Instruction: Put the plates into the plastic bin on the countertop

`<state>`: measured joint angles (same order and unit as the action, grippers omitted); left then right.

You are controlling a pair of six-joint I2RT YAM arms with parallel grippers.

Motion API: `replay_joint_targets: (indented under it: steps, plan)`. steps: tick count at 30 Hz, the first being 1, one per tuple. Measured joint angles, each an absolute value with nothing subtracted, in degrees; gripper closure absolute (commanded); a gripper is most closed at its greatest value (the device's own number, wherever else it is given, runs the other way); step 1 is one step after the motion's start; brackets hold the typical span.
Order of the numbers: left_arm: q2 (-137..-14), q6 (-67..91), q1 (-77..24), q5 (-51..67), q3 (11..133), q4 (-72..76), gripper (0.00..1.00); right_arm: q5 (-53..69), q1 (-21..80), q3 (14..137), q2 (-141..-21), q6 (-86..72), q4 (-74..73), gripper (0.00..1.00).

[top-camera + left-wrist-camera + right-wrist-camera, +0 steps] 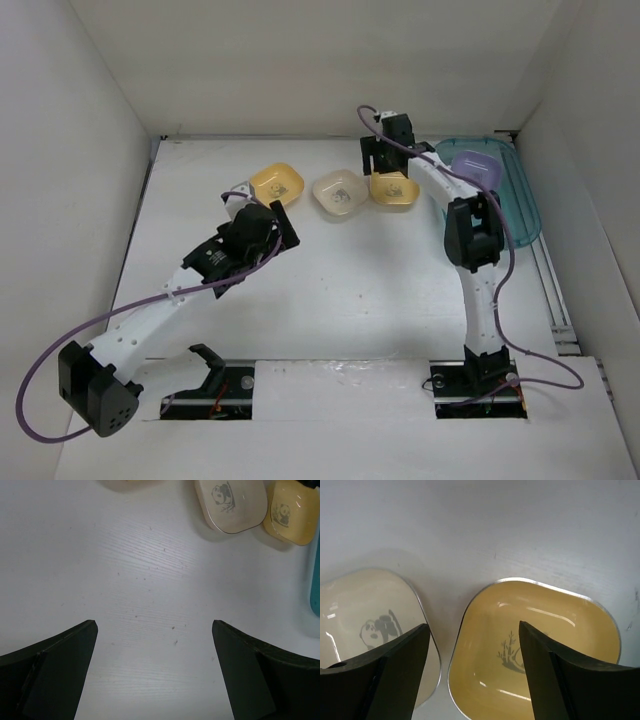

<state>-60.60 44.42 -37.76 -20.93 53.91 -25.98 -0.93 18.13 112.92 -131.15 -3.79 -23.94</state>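
The right gripper (472, 630) hangs with its fingers spread wide over the left rim of a yellow plate (545, 625). One finger is above the gap beside the cream plate (365, 625) and the other above the yellow plate's hollow — a stance that looks meant to straddle the raised edge so it can be pinched. It holds nothing. In the overhead view this plate sits at upper centre, just left of the teal bin (522, 205) at the upper right, where a purple plate (478, 168) already lies; whether others sit beneath it I cannot tell. A second yellow plate (277, 183) lies further left on the countertop (330, 300). The left gripper (155, 625) is likewise spread and empty, above bare surface short of the row of plates — probably placed there so the two arms do not crowd each other.
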Motion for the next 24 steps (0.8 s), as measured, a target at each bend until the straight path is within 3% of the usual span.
replay_joint_targets:
  steps: [5,14,15,16,17,21,24]
  plan:
    - [-60.6,44.4,-37.8,-20.7,52.9,-25.9,0.00,-3.0,18.2,121.3,-136.1,-5.5,-23.9,0.29]
    - [-60.4,44.4,-37.8,-20.5,52.3,-25.1,0.00,-5.2,18.5,118.8,-140.2,-7.8,-24.4,0.38]
    - [-60.4,44.4,-37.8,-20.5,52.2,-25.1,0.00,-5.5,18.5,118.8,-140.2,-7.9,-24.4,0.41]
    - [-60.4,44.4,-37.8,-20.4,52.1,-25.1,0.00,-5.6,18.5,118.8,-140.2,-8.0,-24.4,0.53]
    - [-60.4,44.4,-37.8,-20.3,52.1,-25.1,0.00,-5.6,18.5,118.8,-140.2,-8.1,-24.4,0.58]
    - [-60.4,44.4,-37.8,-20.0,52.0,-25.0,0.00,-6.3,18.5,118.8,-140.2,-8.6,-24.3,0.75]
    - [-60.4,44.4,-37.8,-19.9,52.0,-25.0,0.00,-7.8,18.3,119.5,-140.2,-8.2,-24.0,0.98]
